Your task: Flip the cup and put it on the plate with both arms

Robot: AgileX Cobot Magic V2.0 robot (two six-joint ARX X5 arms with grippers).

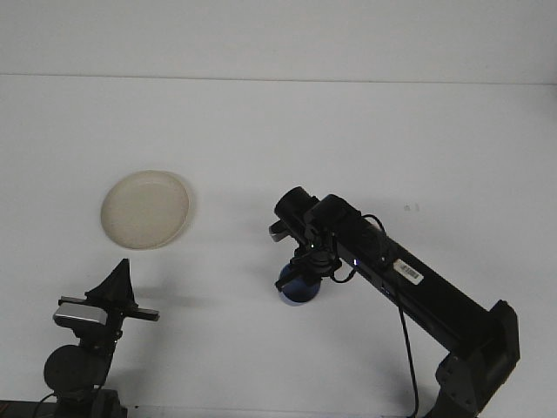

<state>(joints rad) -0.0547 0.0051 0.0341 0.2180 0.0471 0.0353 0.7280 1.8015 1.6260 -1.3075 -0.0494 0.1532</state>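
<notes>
A cream plate (145, 209) lies flat at the left of the white table. My right arm reaches in from the lower right to the table's middle, its gripper (302, 272) pointing down and shut on a blue cup (296, 287). The cup sits under the wrist, at or just above the table; I cannot tell which. The wrist hides most of it, so its orientation is unclear. It is well to the right of the plate. My left gripper (119, 277) rests low at the front left, below the plate, shut and holding nothing.
The white table (348, 131) runs back to a pale wall. A small dark speck (409, 207) marks the surface right of the arm. The right arm's base (474, 374) stands at the lower right corner.
</notes>
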